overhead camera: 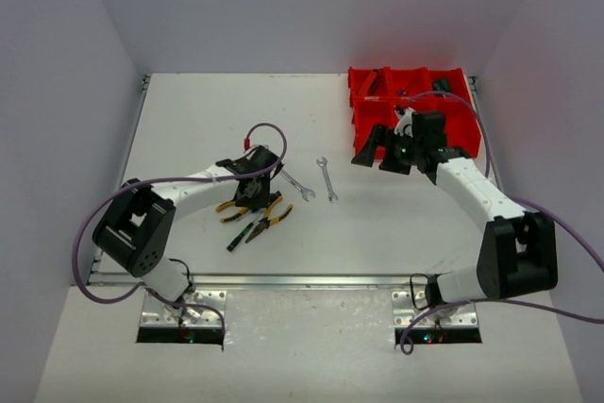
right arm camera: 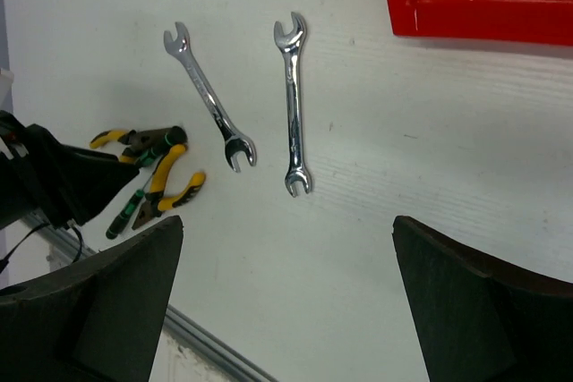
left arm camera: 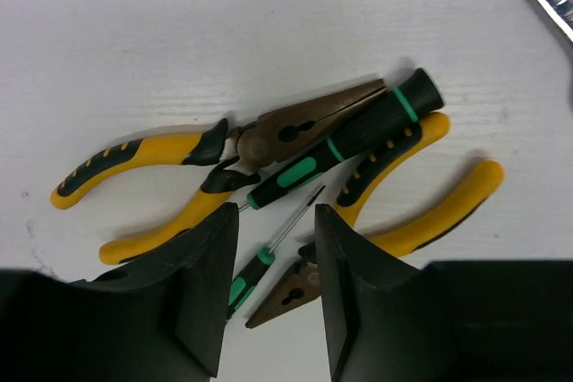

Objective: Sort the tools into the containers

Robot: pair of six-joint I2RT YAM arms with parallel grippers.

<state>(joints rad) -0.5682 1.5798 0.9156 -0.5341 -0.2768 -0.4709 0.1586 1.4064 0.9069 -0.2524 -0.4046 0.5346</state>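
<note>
My left gripper [overhead camera: 253, 192] is open and hovers low over a pile of tools. In the left wrist view its jaws [left arm camera: 277, 221] straddle a small green/black screwdriver [left arm camera: 269, 252] and the nose of a yellow-handled pliers [left arm camera: 394, 221]. A second yellow pliers [left arm camera: 179, 154] and a thick green/black screwdriver [left arm camera: 349, 136] lie just beyond. Two silver wrenches [overhead camera: 300, 186] [overhead camera: 327, 179] lie mid-table; both show in the right wrist view [right arm camera: 210, 105] [right arm camera: 292, 105]. My right gripper [overhead camera: 380, 156] is wide open and empty [right arm camera: 286, 221], just in front of the red bins [overhead camera: 453, 125].
The red bins hold some dark-handled tools [overhead camera: 387, 77]; a bin corner with a green/black handle shows in the right wrist view [right arm camera: 483, 15]. The table's metal front edge [overhead camera: 283, 280] runs near the arm bases. Grey walls enclose the table.
</note>
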